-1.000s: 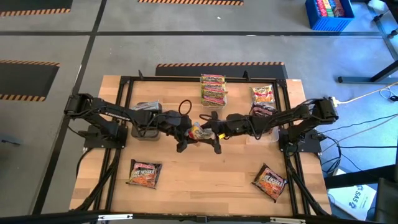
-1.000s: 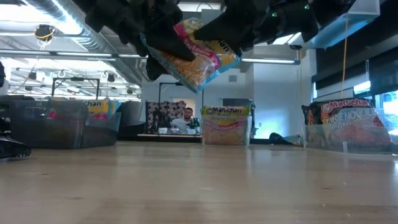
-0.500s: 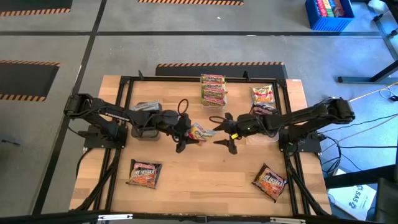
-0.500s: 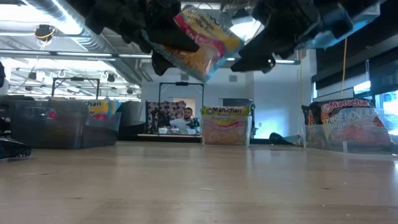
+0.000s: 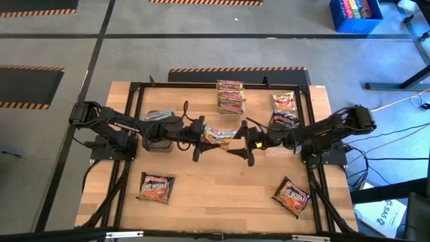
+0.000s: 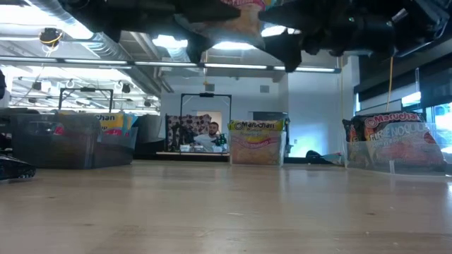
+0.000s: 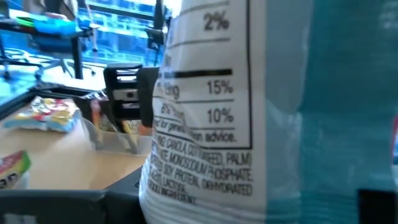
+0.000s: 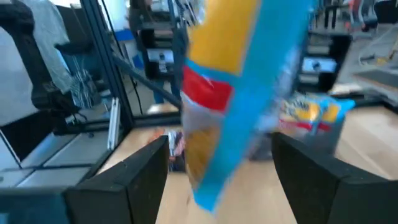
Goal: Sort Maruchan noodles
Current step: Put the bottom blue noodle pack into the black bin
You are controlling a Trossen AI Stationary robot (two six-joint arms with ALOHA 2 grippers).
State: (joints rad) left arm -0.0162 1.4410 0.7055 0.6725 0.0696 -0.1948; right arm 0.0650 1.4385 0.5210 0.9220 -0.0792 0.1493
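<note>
Above table centre, a yellow-and-red noodle packet — gripped by the left end effector.

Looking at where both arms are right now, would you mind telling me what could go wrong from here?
The left tool holds a noodle packet in the air above the table; if the grip is only at one edge, it might slip and drop. The right tool, open, sits just beside that packet, so the two arms could knock together or snag it.

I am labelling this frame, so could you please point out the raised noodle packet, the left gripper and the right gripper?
raised noodle packet (image 5: pixel 219 135): high view, middle of its printed face.
left gripper (image 5: pixel 199 137): high view, between its fingertips, at the packet's edge.
right gripper (image 5: pixel 243 142): high view, between its open fingertips, beside the packet.
</note>
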